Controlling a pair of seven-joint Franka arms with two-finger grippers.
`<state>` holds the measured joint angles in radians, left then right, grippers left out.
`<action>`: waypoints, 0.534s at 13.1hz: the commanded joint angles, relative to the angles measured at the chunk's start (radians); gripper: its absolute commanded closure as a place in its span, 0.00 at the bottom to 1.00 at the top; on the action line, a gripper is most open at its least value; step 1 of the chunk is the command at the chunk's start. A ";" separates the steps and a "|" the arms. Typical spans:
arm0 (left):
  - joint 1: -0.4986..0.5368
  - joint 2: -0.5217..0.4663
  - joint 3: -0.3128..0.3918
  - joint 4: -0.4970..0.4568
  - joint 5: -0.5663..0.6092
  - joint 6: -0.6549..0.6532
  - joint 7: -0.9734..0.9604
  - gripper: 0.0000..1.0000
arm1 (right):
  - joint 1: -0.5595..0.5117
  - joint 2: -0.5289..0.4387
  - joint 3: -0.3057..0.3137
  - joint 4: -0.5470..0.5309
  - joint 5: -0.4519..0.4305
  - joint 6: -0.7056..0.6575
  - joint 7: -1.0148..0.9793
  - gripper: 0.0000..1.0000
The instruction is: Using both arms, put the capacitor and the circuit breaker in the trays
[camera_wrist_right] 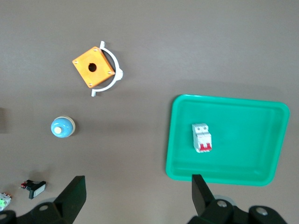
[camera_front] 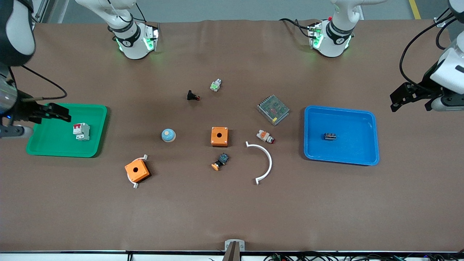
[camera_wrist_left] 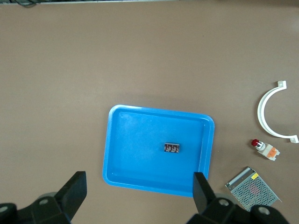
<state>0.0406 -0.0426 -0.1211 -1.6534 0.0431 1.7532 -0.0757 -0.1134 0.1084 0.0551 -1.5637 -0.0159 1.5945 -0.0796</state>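
**Already both parts lie in their trays**

The capacitor [camera_front: 330,136] lies in the blue tray [camera_front: 369,145], its long axis along the tray's length. The circuit breaker [camera_front: 81,131] lies in the green tray [camera_front: 43,145]. Both grippers hang spread and empty: the left gripper [camera_front: 411,98] off the blue tray's outer end, the right gripper [camera_front: 54,112] over the green tray's rim.

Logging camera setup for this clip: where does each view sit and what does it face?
Front: high across the table, facing both bases; left gripper and right gripper at the ends.
Left wrist: above the blue tray holding the capacitor; own fingers show.
Right wrist: above the green tray holding the circuit breaker.
Front shares both trays.
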 commanded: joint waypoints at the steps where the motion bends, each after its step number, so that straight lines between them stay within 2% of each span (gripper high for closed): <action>1: 0.018 -0.008 -0.014 0.027 -0.006 -0.056 0.030 0.00 | -0.055 -0.009 -0.001 0.062 0.016 -0.077 -0.035 0.00; 7: 0.022 0.004 -0.003 0.078 -0.023 -0.069 0.030 0.00 | -0.046 -0.009 0.005 0.073 0.027 -0.071 -0.040 0.00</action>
<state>0.0542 -0.0486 -0.1200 -1.6071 0.0403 1.7103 -0.0702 -0.1576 0.0914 0.0557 -1.5053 -0.0058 1.5365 -0.1107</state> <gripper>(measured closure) 0.000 0.000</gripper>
